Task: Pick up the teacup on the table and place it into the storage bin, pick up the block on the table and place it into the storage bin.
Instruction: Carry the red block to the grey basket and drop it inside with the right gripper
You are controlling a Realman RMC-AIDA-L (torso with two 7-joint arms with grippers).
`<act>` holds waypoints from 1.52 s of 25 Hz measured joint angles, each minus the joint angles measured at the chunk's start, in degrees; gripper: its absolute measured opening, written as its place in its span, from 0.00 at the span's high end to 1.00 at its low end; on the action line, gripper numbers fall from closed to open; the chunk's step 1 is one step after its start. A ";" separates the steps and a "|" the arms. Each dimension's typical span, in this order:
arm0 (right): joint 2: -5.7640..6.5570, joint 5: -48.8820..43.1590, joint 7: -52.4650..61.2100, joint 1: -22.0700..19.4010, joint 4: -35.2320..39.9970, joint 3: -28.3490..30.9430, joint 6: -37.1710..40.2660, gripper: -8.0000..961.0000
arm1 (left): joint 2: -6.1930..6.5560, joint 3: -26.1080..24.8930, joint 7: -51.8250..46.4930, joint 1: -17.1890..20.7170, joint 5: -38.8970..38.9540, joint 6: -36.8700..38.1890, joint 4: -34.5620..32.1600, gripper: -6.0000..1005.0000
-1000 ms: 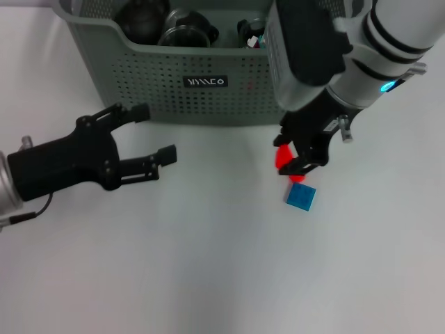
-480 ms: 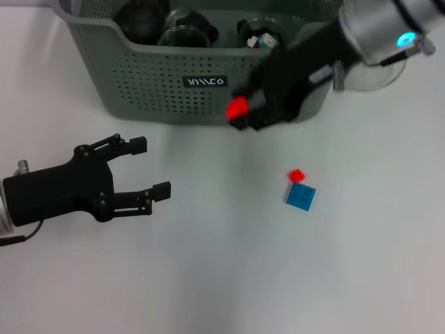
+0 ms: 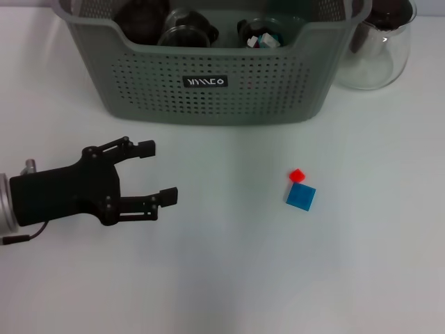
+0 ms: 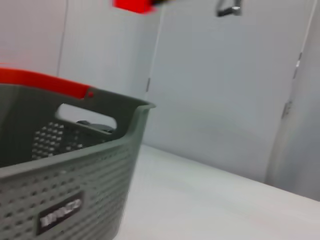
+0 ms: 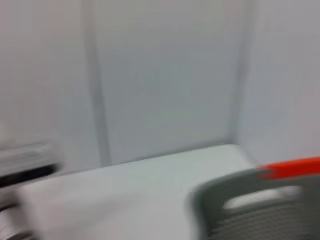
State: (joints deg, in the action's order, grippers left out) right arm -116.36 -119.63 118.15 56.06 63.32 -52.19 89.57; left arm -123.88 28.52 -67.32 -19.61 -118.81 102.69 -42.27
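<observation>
Storage bin (image 3: 208, 90): grey-green, perforated, far centre of the white table (image 3: 229, 278); black label with white lettering on the near wall; dark cups and small mixed bits inside, too crowded to tell a teacup apart.
Bin in left wrist view (image 4: 75, 170): seen from low down, handle slot in the end wall, red strip along the rim.
Blue block (image 3: 300, 197): flat on the table, right of centre, near side of the bin and well apart from it.
Small red block (image 3: 297, 175): touching or just beside the blue block's far edge.
Red piece (image 4: 132, 5): high above the bin in the left wrist view, blurred, cut by the picture's edge; the right gripper carries it.
Left gripper (image 3: 161, 172): low over the table at near left, pointing right toward the blocks, jaws wide apart, holding nothing.
Right gripper: out of the head view; own jaws unseen in its wrist picture, but half closed on the red piece.
Glass pot (image 3: 379, 49): clear, just right of the bin at far right.
</observation>
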 joint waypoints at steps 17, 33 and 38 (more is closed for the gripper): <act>0.66 -32.90 16.03 8.82 -12.26 -3.27 -18.67 0.50 | -0.22 7.01 0.03 -2.57 -0.02 -3.71 1.63 0.06; -2.02 -39.34 17.83 12.88 -21.11 -9.22 -28.03 0.47 | -0.05 6.69 0.09 -2.61 -0.02 -4.05 1.67 0.06; -2.22 -39.47 17.87 12.77 -20.80 -9.29 -28.04 0.41 | -0.05 6.72 0.09 -2.63 -0.02 -4.09 1.67 0.06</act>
State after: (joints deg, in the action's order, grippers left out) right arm -118.59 -159.09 136.02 68.83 42.53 -61.48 61.53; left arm -123.92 35.24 -67.23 -22.24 -118.83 98.61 -40.60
